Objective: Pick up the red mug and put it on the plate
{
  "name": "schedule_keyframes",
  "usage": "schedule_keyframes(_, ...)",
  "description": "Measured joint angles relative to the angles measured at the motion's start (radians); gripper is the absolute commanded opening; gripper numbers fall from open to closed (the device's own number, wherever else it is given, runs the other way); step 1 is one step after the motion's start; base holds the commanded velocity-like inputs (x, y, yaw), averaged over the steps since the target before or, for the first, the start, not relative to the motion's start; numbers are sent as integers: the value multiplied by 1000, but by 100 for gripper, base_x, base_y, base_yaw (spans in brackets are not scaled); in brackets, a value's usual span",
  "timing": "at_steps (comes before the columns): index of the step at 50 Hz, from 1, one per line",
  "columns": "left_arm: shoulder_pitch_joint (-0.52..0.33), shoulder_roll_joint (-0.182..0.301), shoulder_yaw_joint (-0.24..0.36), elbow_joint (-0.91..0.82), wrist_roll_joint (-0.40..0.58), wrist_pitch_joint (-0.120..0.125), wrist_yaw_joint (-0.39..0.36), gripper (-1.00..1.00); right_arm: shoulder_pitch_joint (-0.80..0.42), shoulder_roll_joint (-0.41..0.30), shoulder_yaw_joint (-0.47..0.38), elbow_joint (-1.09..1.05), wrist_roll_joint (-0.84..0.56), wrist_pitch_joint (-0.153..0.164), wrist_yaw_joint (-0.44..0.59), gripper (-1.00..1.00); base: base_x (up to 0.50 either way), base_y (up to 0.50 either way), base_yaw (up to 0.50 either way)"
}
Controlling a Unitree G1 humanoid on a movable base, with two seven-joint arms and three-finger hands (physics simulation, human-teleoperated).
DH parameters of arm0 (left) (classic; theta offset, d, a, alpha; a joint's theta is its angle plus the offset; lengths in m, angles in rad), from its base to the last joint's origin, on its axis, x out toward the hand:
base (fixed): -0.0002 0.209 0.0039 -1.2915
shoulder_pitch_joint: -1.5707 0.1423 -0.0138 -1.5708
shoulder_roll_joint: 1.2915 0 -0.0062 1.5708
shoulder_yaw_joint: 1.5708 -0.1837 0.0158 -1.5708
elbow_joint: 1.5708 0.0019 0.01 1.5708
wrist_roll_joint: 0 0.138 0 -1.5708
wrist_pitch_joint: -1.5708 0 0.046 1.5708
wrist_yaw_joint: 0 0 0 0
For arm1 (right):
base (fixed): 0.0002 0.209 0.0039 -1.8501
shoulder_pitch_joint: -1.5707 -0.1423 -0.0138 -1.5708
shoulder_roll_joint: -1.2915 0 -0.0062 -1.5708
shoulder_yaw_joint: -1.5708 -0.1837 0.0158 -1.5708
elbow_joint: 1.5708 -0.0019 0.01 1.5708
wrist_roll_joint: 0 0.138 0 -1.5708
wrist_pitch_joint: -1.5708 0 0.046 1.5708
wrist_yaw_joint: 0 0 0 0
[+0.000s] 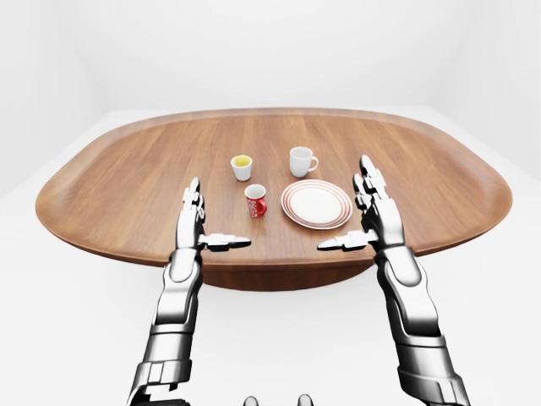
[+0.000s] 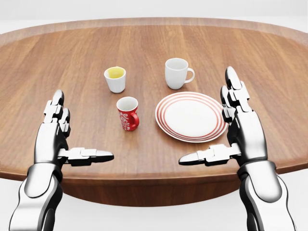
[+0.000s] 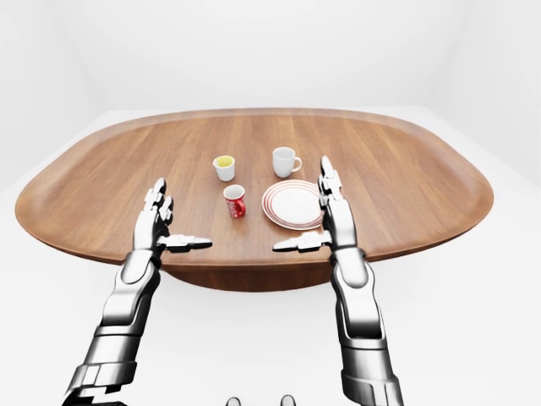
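The red mug (image 2: 128, 113), patterned in white, stands upright on the wooden table (image 2: 67, 48) with its handle to the right. Just to its right lies the white plate (image 2: 191, 116) with red rings, with nothing on it. My left hand (image 2: 82, 129) hovers open over the table's near edge, below and left of the mug and well apart from it. My right hand (image 2: 210, 124) is open too, fingers stretched along the plate's right rim and thumb pointing left below the plate. Neither hand holds anything.
A white mug (image 2: 178, 73) stands above the plate. A small white cup (image 2: 115, 78) with a yellow inside stands above the red mug. The oval table's near edge (image 1: 270, 266) runs under both wrists, with white floor all round.
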Motion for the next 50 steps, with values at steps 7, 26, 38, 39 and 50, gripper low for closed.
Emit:
schedule_keyframes(7,7,-6,-7,-38,9,0,0,100,-6,0,5,-11,-16,0,8,100,48,0,0)
schedule_keyframes(26,13,-14,-11,-69,18,0,-2,100,-10,3,7,-22,-34,0,18,100,50,0,0)
schedule_keyframes(38,14,-15,-11,-72,19,0,-2,100,-10,4,9,-19,-39,0,19,100,50,0,0)
schedule_keyframes(39,14,-15,-11,-72,19,0,-2,100,-10,5,9,-20,-39,0,19,100,49,0,0)
schedule_keyframes(50,15,-14,-10,-76,18,0,-2,100,-10,5,10,-20,-42,0,19,100,50,0,0)
